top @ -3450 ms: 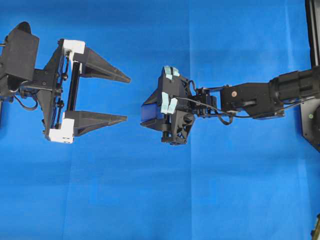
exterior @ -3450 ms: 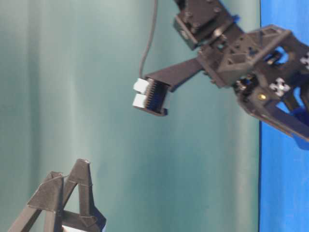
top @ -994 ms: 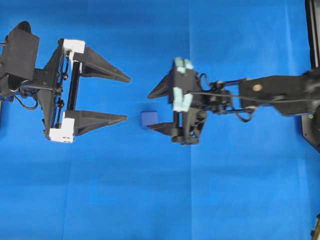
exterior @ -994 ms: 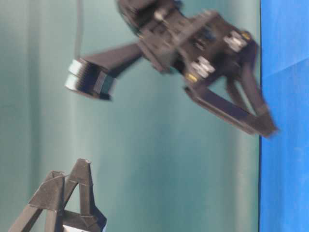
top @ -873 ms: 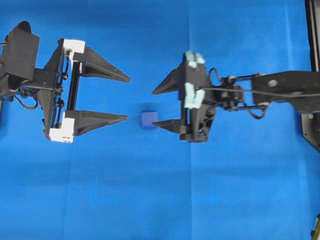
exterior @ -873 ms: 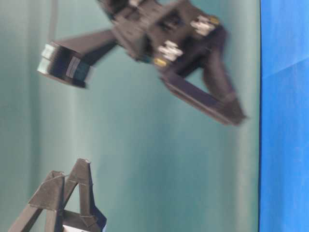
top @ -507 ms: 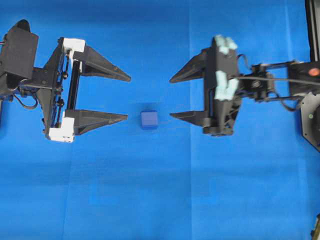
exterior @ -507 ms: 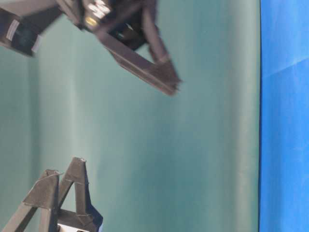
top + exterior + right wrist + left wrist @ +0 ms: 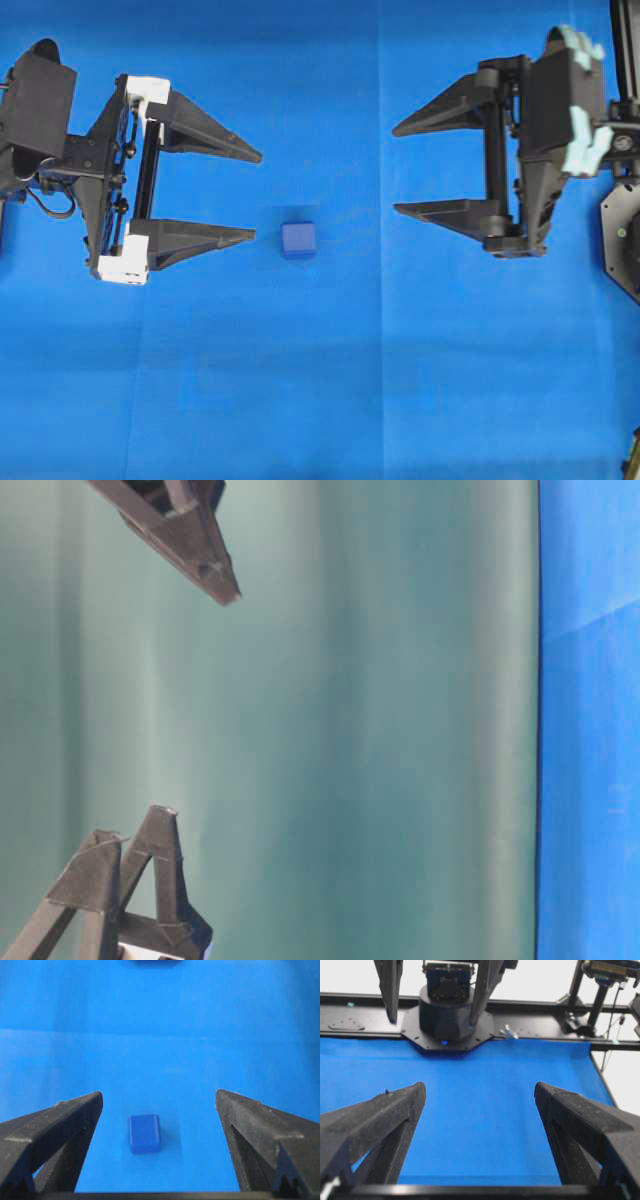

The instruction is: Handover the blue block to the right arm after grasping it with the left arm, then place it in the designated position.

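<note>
The blue block [image 9: 298, 240] lies alone on the blue cloth near the middle of the overhead view, held by neither gripper. My left gripper [image 9: 257, 195] with white rail blocks hangs open at the left, its lower fingertip a short gap left of the block. My right gripper [image 9: 396, 170] with the mint-grey housing stands open far to the right, well clear of the block. The right wrist view shows the blue block [image 9: 144, 1133] on the cloth below the open right gripper [image 9: 158, 1096]. In the left wrist view the open left gripper [image 9: 480, 1086] frames bare cloth; the block is hidden there.
The right arm's black base [image 9: 449, 1015] and a black frame rail [image 9: 365, 1000] stand at the cloth's far edge in the left wrist view. The table-level view shows one right fingertip [image 9: 222, 588] at the top and part of the left gripper [image 9: 130, 900] at the bottom, before a teal backdrop.
The right gripper let the block go onto the cloth and drew back to the right and up, staying open. The block and the left gripper have not moved.
</note>
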Controlling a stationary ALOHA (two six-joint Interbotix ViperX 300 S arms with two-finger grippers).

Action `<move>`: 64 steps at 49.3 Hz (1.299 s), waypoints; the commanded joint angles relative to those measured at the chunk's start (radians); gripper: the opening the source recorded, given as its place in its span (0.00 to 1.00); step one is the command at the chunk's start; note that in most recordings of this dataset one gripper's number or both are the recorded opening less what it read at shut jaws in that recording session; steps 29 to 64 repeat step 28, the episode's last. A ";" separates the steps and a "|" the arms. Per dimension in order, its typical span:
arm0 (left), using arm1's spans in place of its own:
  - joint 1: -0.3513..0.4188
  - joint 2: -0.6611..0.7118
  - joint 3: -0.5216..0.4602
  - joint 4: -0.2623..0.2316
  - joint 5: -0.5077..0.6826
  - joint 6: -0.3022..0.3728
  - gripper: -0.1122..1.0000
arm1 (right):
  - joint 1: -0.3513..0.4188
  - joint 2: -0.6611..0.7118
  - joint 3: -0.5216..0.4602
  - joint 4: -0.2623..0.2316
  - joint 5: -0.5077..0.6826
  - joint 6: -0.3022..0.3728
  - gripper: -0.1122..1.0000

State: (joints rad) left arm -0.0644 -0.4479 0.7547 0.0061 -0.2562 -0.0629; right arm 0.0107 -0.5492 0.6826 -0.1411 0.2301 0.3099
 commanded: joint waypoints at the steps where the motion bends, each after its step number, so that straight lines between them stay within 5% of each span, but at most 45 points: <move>1: 0.002 -0.012 -0.025 0.002 -0.005 0.002 0.94 | 0.002 -0.021 -0.006 -0.003 -0.018 0.002 0.91; 64: 0.002 -0.012 -0.025 0.002 -0.003 0.002 0.94 | 0.002 -0.015 -0.003 -0.012 -0.040 0.002 0.91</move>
